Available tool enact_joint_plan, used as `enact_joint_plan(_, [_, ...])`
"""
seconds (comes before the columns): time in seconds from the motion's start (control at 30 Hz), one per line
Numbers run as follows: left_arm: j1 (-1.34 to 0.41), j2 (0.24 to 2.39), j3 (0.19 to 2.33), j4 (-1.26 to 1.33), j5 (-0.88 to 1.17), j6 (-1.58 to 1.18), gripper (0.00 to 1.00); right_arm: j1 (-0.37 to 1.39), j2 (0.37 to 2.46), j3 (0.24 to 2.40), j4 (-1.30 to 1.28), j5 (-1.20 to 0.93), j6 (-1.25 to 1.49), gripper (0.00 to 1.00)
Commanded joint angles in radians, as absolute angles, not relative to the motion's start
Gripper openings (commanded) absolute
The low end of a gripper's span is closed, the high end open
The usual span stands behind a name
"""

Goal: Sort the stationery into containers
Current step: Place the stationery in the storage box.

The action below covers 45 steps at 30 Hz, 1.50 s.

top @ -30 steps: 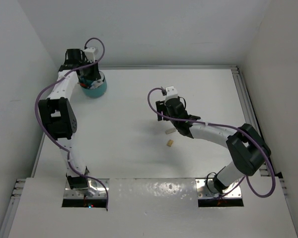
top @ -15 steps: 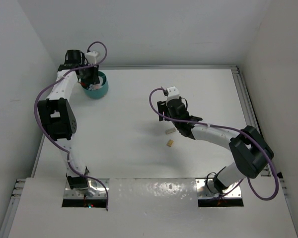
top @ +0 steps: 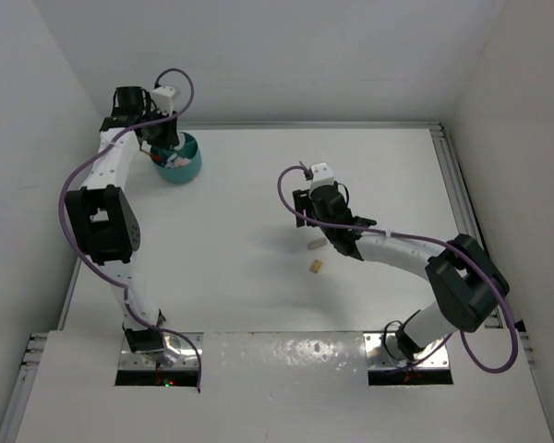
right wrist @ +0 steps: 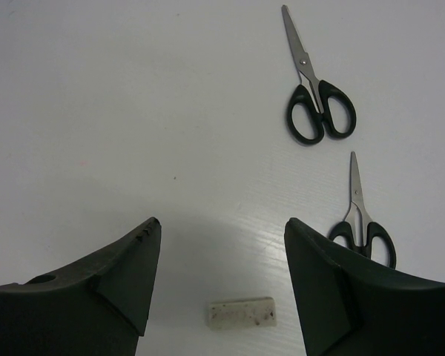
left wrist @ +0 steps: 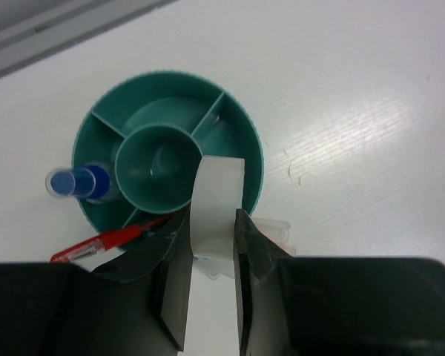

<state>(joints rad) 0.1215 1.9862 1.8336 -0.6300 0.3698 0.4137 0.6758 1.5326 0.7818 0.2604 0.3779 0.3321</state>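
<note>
The teal organiser cup (top: 185,168) stands at the back left, and its dividers show in the left wrist view (left wrist: 167,119). A blue-capped glue bottle (left wrist: 73,182) and a red pen (left wrist: 111,240) stand in its outer compartments. My left gripper (left wrist: 212,216) is shut on the white tape ring (left wrist: 216,200), held over the cup's near rim. My right gripper (right wrist: 222,230) is open above a white eraser (right wrist: 241,313), which lies between the fingers. Two black-handled scissors (right wrist: 319,111) (right wrist: 362,230) lie beyond it. A tan eraser (top: 315,267) lies near the white one (top: 314,246).
Clear plastic pieces (left wrist: 276,230) stand in the cup's near side. White walls close in the table at the back and on both sides. A metal rail (top: 457,194) runs along the right edge.
My left gripper has shifted only slightly with the tape ring. The right arm has barely moved.
</note>
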Motion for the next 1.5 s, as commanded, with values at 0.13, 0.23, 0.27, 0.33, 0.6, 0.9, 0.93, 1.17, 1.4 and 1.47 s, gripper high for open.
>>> enact_joint_plan(0.13, [0.037, 2.032, 1.891, -0.449, 0.327, 0.276, 0.0, 0.675, 1.529, 0.779, 0.292, 0.385, 0.328, 0.67])
enact_joint_plan(0.23, [0.022, 2.088, 1.925, -0.471, 0.267, 0.268, 0.0, 0.673, 1.522, 0.769, 0.29, 0.393, 0.328, 0.67])
enact_joint_plan(0.27, [0.02, 2.092, 1.924, -0.471, 0.241, 0.27, 0.0, 0.673, 1.52, 0.762, 0.29, 0.397, 0.328, 0.67])
enact_joint_plan(0.33, [0.012, 2.092, 1.919, -0.466, 0.219, 0.273, 0.0, 0.673, 1.522, 0.759, 0.291, 0.397, 0.33, 0.67])
enact_joint_plan(0.6, [-0.032, 2.094, 1.881, -0.46, 0.083, 0.281, 0.0, 0.672, 1.532, 0.761, 0.301, 0.382, 0.342, 0.67])
enact_joint_plan(0.9, [-0.035, 2.115, 1.87, -0.471, 0.054, 0.238, 0.0, 0.673, 1.517, 0.744, 0.301, 0.393, 0.342, 0.67])
enact_joint_plan(0.93, [-0.035, 2.12, 1.871, -0.469, 0.046, 0.233, 0.0, 0.673, 1.517, 0.742, 0.302, 0.393, 0.339, 0.67])
enact_joint_plan(1.17, [-0.035, 2.108, 1.87, -0.457, 0.008, 0.229, 0.0, 0.67, 1.511, 0.739, 0.301, 0.4, 0.339, 0.67])
enact_joint_plan(1.4, [-0.035, 2.118, 1.853, -0.457, 0.005, 0.232, 0.0, 0.673, 1.511, 0.744, 0.298, 0.399, 0.333, 0.67])
enact_joint_plan(1.47, [-0.035, 2.118, 1.845, -0.45, 0.005, 0.23, 0.0, 0.672, 1.509, 0.747, 0.291, 0.403, 0.327, 0.67])
